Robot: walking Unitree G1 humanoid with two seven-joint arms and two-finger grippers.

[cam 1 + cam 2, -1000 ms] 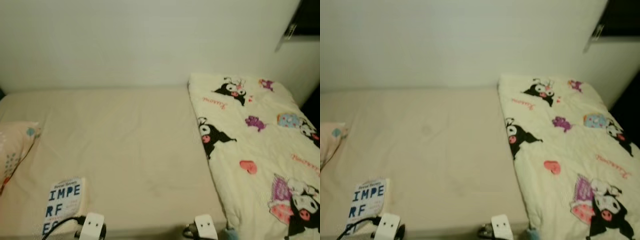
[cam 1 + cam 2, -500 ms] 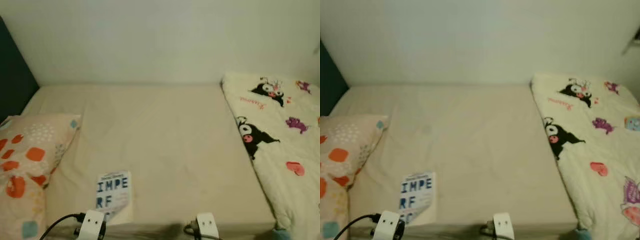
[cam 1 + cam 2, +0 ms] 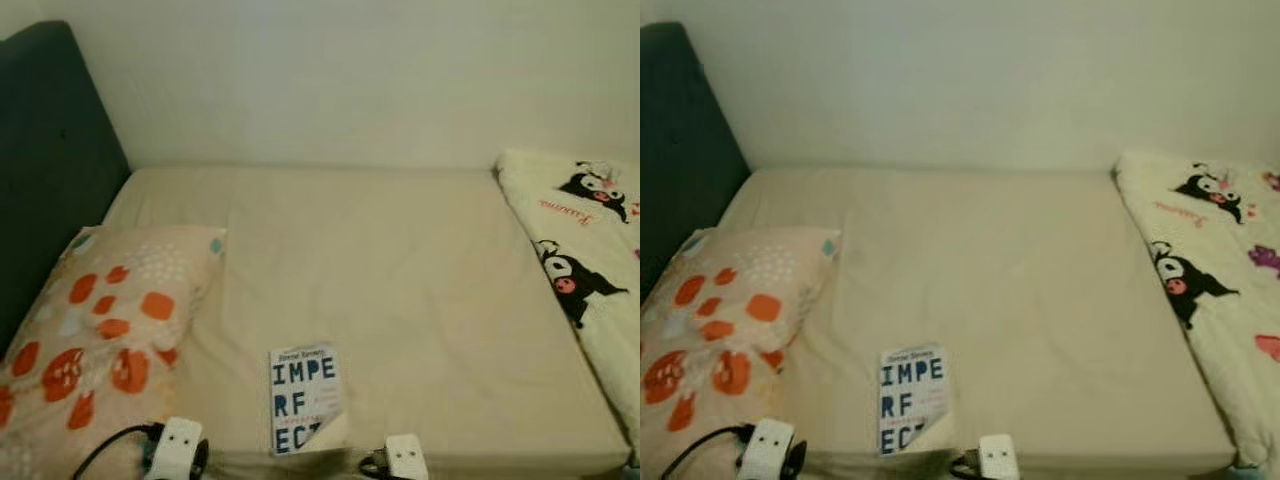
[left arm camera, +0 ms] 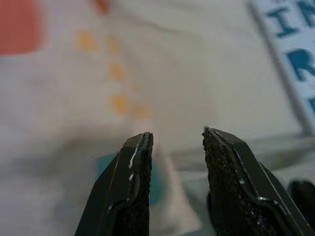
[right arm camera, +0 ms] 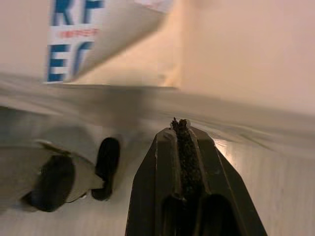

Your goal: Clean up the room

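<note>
I'm looking down at a bed (image 3: 400, 280) w/ a plain beige sheet, pale wall behind it. Dark headboard (image 3: 50, 170) stands at the robot's left end. A peach pillow (image 3: 100, 330) w/ orange and red blotches plus small white dots lies on the left part of the mattress, just below the headboard.

A book (image 3: 303, 397) lies flat near the front edge of the bed, just right of the pillow but not touching it as far as I can see. White cover, big blue block letters: "IMPE" on top row, "RF" next, "EC" at the bottom. Small line of print above that, too blurry to read. Its lower right cover corner is curled up, pale underside showing.

On the right end there's a cream blanket (image 3: 580, 260) printed w/ black-and-white cartoon characters w/ pink faces, plus a pink script word I can't make out. It lies well apart from the book.

Left gripper (image 4: 177, 142): fingers apart, nothing between them, hovering over the pillow's edge w/ a corner of the book's blue lettering off to one side. In the head view its white wrist block (image 3: 172, 458) sits at the bottom frame edge w/ a black cable, over the pillow's lower corner.

Right gripper (image 5: 180, 129): fingers pressed together, empty, pointing at the mattress front edge just below the book's curled corner; "EC" and part of "RF" readable there. Its white wrist block (image 3: 404, 455) shows low, right of the book.
</note>
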